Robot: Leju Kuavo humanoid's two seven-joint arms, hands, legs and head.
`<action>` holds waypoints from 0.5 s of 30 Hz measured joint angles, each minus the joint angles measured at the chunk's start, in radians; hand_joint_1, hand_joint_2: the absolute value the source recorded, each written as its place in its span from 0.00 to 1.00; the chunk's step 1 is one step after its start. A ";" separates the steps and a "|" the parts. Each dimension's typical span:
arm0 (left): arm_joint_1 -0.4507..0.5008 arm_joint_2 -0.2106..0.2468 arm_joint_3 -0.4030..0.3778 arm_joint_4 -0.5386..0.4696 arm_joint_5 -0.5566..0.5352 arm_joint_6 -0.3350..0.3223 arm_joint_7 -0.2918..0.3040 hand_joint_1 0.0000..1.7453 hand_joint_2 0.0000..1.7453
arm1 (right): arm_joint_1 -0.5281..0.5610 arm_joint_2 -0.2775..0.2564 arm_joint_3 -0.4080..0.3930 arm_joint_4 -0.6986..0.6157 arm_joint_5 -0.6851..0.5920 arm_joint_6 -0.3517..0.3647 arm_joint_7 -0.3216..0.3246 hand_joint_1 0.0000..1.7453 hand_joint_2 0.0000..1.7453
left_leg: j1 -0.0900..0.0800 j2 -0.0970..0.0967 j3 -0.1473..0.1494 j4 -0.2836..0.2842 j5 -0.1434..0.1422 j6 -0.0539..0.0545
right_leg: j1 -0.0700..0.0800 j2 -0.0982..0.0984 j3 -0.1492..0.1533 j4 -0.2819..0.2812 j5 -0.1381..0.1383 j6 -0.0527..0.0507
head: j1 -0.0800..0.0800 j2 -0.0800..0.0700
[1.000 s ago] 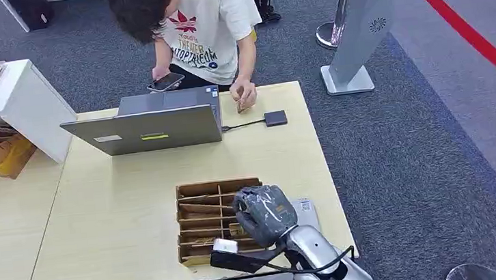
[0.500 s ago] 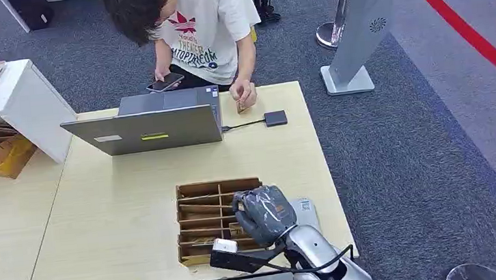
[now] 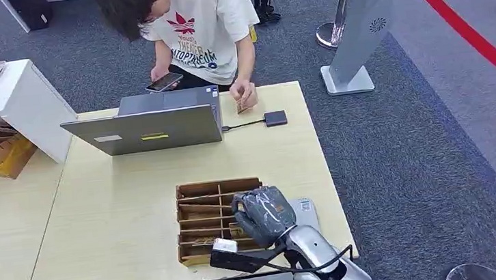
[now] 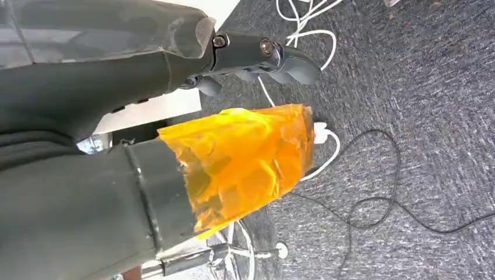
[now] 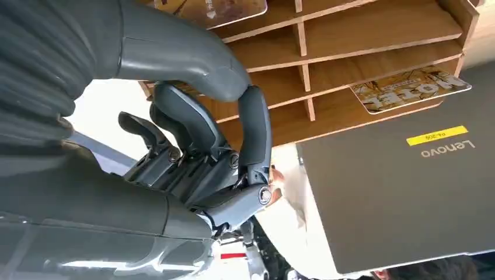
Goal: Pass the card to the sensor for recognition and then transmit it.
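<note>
- Table (image 3: 122,214): the rack (image 3: 200,210) sits at its near edge, cards in the slots; two cards show in the right wrist view.
- Right hand (image 3: 263,214) hovers over the rack, fingers (image 5: 254,125) curled, nothing seen pinched; to grip well, lower onto one card's edge.
- Left hand (image 4: 257,55) hangs over the floor; I cannot tell its grip.
- The hand partly hides the sensor (image 3: 305,210).

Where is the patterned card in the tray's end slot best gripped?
Probably by its exposed long edge, from above: the card stands on edge in a slot of the wooden tray, whose dividers block its sides.
</note>
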 joint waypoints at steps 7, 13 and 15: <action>0.001 0.003 -0.020 0.000 0.013 0.009 0.000 0.00 0.00 | 0.001 0.000 0.000 -0.038 -0.033 -0.046 -0.012 0.99 1.00 | 0.000 0.000 0.000 0.000 0.000 0.000 | 0.000 0.000 0.000 0.000 0.000 0.000 | 0.000 0.000; 0.003 0.010 -0.042 0.000 0.026 0.019 0.000 0.00 0.00 | 0.002 -0.003 -0.014 -0.144 -0.072 -0.058 -0.021 0.99 1.00 | 0.000 0.000 0.000 0.000 0.000 0.000 | 0.000 0.000 0.000 0.000 0.000 0.000 | 0.000 0.000; 0.003 0.012 -0.051 0.000 0.029 0.021 0.000 0.00 0.00 | 0.002 -0.005 -0.018 -0.181 -0.087 -0.058 -0.031 1.00 1.00 | 0.000 0.000 0.000 0.000 0.000 0.000 | 0.000 0.000 0.000 0.000 0.000 0.000 | 0.000 0.000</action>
